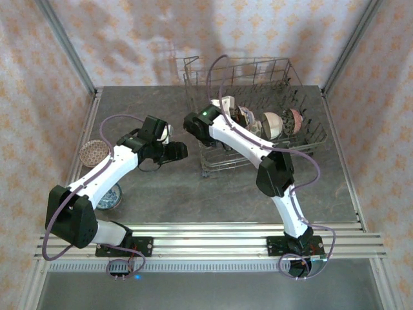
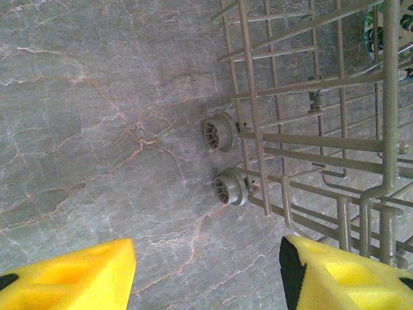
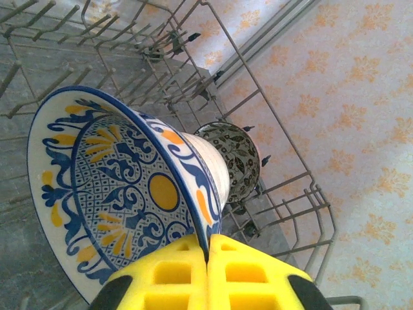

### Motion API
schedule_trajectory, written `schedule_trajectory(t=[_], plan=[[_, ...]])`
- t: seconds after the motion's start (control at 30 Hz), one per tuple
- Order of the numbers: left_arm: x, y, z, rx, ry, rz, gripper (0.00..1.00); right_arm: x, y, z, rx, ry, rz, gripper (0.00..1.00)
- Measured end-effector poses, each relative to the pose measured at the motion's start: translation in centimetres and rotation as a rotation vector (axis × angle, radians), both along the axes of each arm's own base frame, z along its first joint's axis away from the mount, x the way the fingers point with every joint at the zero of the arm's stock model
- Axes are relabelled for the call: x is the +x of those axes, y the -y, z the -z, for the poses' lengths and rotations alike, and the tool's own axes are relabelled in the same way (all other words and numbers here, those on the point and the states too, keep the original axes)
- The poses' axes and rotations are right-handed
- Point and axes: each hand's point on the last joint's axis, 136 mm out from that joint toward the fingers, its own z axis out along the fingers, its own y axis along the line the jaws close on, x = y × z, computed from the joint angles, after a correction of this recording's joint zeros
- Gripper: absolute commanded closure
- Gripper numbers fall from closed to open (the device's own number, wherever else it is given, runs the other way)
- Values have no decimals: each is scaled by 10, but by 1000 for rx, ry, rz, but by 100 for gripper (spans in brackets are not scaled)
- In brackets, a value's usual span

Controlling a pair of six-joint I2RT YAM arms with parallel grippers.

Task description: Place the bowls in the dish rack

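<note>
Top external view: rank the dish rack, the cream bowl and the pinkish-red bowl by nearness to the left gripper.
1. Dish rack, just right of the left gripper.
2. Cream bowl, mid-rack.
3. Pinkish-red bowl, rack's right end.

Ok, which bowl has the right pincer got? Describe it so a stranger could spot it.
Find the grey wire dish rack at the far right of the table. Inside it, the right pincer pinches the rim of the blue-and-yellow bowl. Its white inside carries blue scrolls and yellow petals round a yellow dot, unlike the dark floral bowl behind it.
</note>
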Motion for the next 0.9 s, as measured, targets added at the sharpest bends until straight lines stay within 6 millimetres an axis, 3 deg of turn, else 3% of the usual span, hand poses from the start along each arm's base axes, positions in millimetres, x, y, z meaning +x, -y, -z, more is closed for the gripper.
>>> schedule_trajectory(t=[0.4,0.9], plan=[[0,0,0,-1,-1,0,38,8,11,-6,-30,50,26,100],[0,0,0,-1,1,0,38,6,8,-6,-58,17,4,100]])
